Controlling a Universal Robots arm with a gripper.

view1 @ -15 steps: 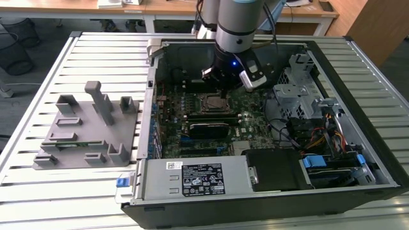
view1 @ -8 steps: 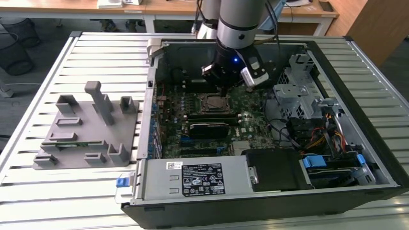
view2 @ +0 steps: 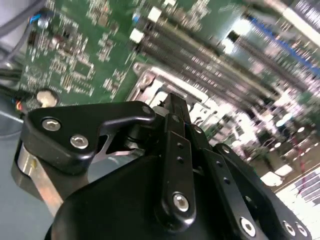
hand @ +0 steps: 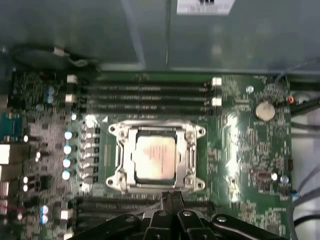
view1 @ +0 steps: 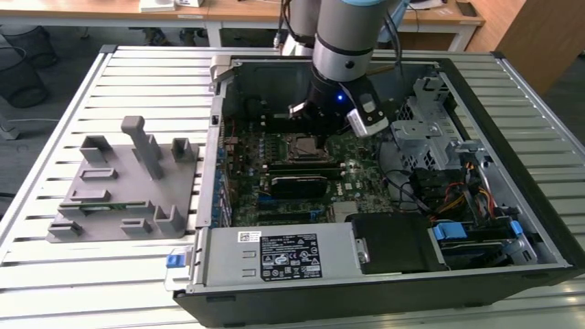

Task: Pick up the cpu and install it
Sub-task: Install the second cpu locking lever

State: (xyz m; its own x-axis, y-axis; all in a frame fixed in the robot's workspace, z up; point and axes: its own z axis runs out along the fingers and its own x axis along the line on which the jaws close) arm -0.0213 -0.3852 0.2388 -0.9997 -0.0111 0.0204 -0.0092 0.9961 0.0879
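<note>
The cpu (hand: 155, 159), a pale silvery square chip, lies flat inside the metal-framed socket (hand: 120, 167) on the green motherboard (hand: 245, 165). In the first wrist view my gripper (hand: 172, 199) hovers just off one edge of the socket, its two black fingers pressed together with nothing between them. The second wrist view shows the same fingertips (view2: 175, 107) over the socket's metal frame (view2: 150, 85). In the exterior view my gripper (view1: 306, 122) hangs inside the open computer case, just above the socket (view1: 302, 145).
The case wall (view1: 366, 288) surrounds the board, with a power supply (view1: 283, 257) and a drive cage with cables (view1: 439, 147) inside. Memory slots (hand: 145, 92) run beside the socket. A grey fixture with upright posts (view1: 128, 185) stands on the slatted table at the exterior view's left.
</note>
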